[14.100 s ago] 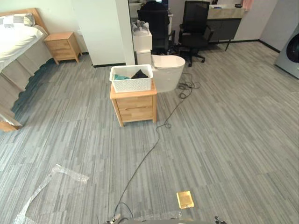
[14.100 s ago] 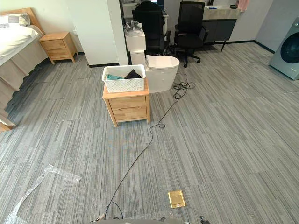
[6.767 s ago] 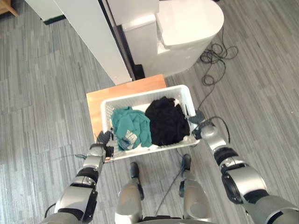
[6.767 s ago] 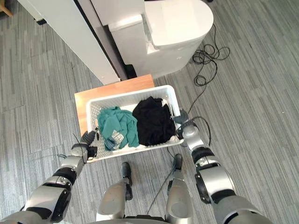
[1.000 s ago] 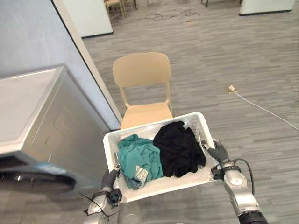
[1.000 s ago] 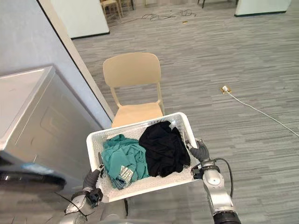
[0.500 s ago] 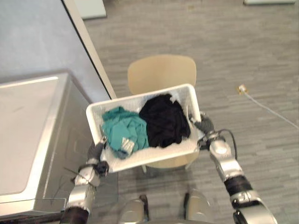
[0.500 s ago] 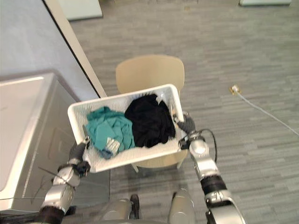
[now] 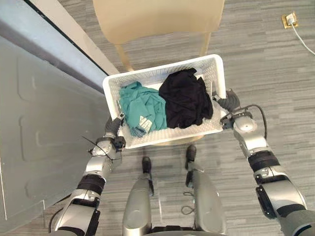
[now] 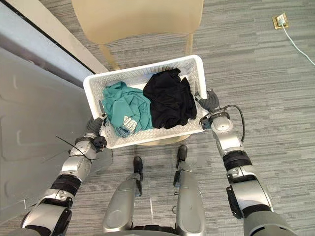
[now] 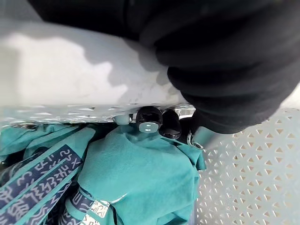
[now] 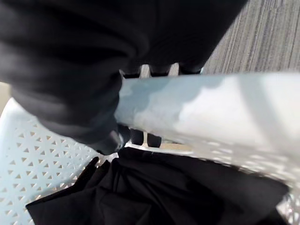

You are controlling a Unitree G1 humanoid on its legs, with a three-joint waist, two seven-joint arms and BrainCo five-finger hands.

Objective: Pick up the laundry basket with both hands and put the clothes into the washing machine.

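A white perforated laundry basket point(image 9: 152, 78) hangs in the air between my two hands, just above a beige chair. Inside it lie a teal garment point(image 9: 140, 105) on the left and a black garment point(image 9: 186, 97) on the right. My left hand point(image 9: 112, 135) is shut on the basket's left rim point(image 11: 84, 79), dark fingertips point(image 11: 149, 119) hooked over into the basket by the teal garment point(image 11: 140, 183). My right hand point(image 9: 229, 101) is shut on the right rim point(image 12: 211, 108), fingertips point(image 12: 137, 137) curled inside above the black garment point(image 12: 154, 192).
A beige chair point(image 9: 157, 19) stands directly beyond and under the basket. The grey washing machine point(image 9: 44, 142) takes up the left side, its side panel close to my left arm. A brass floor socket point(image 9: 289, 19) with a white cord lies at the far right on grey striped carpet.
The camera has tipped further down. The basket now sits lower over the chair seat, closer to my body. Both hands keep the same hold on its rims.
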